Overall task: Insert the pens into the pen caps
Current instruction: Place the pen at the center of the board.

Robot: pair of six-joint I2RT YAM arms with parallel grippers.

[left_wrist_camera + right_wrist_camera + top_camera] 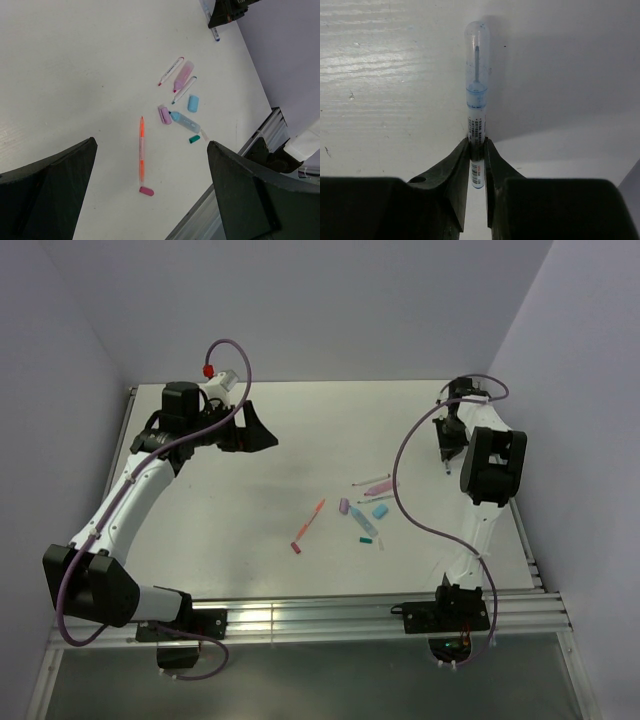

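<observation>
A blue pen, fitted with a clear cap, is clamped by its barrel between the fingers of the right pincer. The capped end projects sideways from the fingertips over the tabletop; contact with the surface cannot be determined. This pen is at the far right. The remaining pens and caps lie in a loose group right of centre: an orange pen with a pink cap just beside its near end, then a lilac cap, a blue cap and a teal cap among further pens. The left pincer is released, jaws wide, above the far left, well apart from the group.
</observation>
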